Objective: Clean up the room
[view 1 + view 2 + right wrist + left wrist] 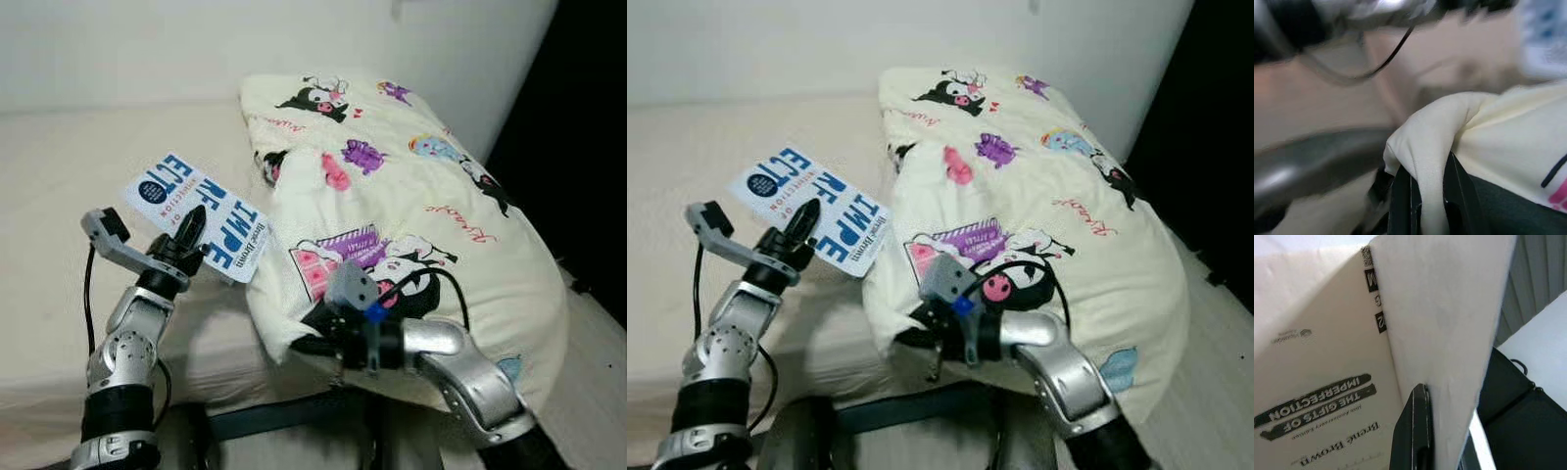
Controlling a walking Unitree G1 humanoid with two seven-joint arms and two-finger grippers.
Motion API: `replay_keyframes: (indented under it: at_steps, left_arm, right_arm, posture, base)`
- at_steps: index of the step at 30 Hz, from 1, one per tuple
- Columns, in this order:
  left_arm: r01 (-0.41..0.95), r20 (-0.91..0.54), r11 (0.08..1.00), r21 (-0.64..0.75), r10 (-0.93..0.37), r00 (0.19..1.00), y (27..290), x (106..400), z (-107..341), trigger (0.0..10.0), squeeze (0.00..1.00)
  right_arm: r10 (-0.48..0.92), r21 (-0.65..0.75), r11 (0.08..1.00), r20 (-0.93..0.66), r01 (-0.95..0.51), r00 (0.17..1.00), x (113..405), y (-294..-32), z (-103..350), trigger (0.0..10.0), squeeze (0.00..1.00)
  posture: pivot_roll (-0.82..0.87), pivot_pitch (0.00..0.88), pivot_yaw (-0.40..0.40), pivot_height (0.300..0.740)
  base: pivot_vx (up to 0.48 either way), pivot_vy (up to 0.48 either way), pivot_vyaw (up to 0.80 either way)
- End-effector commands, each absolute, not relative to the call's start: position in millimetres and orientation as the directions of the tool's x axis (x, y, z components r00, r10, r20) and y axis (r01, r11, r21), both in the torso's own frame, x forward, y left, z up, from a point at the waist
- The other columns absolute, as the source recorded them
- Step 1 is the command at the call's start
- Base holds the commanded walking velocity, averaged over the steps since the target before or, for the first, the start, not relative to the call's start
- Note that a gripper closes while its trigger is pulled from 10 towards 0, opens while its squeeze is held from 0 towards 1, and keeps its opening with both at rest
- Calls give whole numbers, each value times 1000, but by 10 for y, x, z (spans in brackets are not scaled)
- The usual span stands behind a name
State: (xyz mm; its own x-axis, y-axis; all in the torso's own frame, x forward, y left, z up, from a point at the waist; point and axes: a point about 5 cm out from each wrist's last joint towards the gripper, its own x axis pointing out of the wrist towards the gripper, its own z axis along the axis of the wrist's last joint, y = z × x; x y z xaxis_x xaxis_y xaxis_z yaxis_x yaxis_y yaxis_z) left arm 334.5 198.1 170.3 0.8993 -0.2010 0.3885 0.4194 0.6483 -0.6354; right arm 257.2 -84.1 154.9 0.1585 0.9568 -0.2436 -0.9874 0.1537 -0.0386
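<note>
Beige bedding (59, 166) is spreading out before me, with a white wall (118, 49) behind it. My left gripper (193, 233) is clamping a book (196, 213) by its lower edge and holding it raised over the bed, just beside the pillow (411, 225). In the left wrist view, one finger (1413, 431) is pressing flat against the cover (1317, 401). My right gripper (312, 333) is pinching a corner of the pillow at the near edge of the bed; in the right wrist view, both fingers (1400, 200) are closing on a fold of the cream fabric (1425, 147).

Handling notes:
- The book is looking light and stiff. Its cover is probably smooth, so a grip near one edge is letting it tilt; a hold closer to the spine would likely be steadier.
- The pillow is soft and bulky. A corner pinch is gathering only fabric, so the body will probably sag and drag when lifted. I am judging a deeper bite into the corner as safer.
</note>
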Motion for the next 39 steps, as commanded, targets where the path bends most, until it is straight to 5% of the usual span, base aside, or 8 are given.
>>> replay_keyframes:
  at_steps: [1, 7, 11, 16, 29, 34, 39]
  left_arm:
    - [452, 410, 638, -624, -224, 884, 1914, 3318, 1729, 10000, 0]
    - [470, 407, 618, -630, -253, 878, 1807, 3294, 1710, 10000, 0]
    - [485, 399, 598, -637, -283, 872, 1723, 3263, 1671, 10000, 0]
    - [487, 396, 593, -641, -288, 872, 1704, 3256, 1652, 10000, 0]
    - [485, 387, 590, -645, -294, 874, 1707, 3276, 1643, 10000, 0]
    - [486, 382, 586, -648, -302, 873, 1684, 3294, 1632, 10000, 0]
    - [485, 381, 589, -647, -301, 874, 1701, 3299, 1629, 10000, 0]
  right_arm:
    - [969, 19, -4, -248, -1000, -8, 2385, -748, 1524, 0, 0]
    - [940, 112, -68, -326, -991, -102, 2240, -944, 1405, 0, 0]
    - [839, 175, -10, -533, -984, -104, 2153, -1354, 1271, 0, 0]
    - [838, 198, 37, -540, -980, -77, 2158, -1532, 1331, 0, 0]
    - [939, 229, 70, -343, -971, -13, 2152, -1805, 1720, 0, 0]
    - [986, 314, -26, -148, -949, -76, 2029, -1699, 1730, 0, 0]
    - [991, 215, 102, 64, -971, 119, 2240, -2057, 2128, 0, 0]
  posture:
    - [98, 85, -13, 470]
    - [98, 89, -11, 470]
    - [96, 94, -8, 470]
    - [95, 94, -6, 470]
    - [84, 92, -2, 470]
    - [88, 91, 3, 470]
    - [90, 87, 7, 470]
  base:
    - [0, 0, 0]
    - [0, 0, 0]
    - [0, 0, 0]
    - [0, 0, 0]
    - [0, 0, 0]
    - [0, 0, 0]
    - [0, 0, 0]
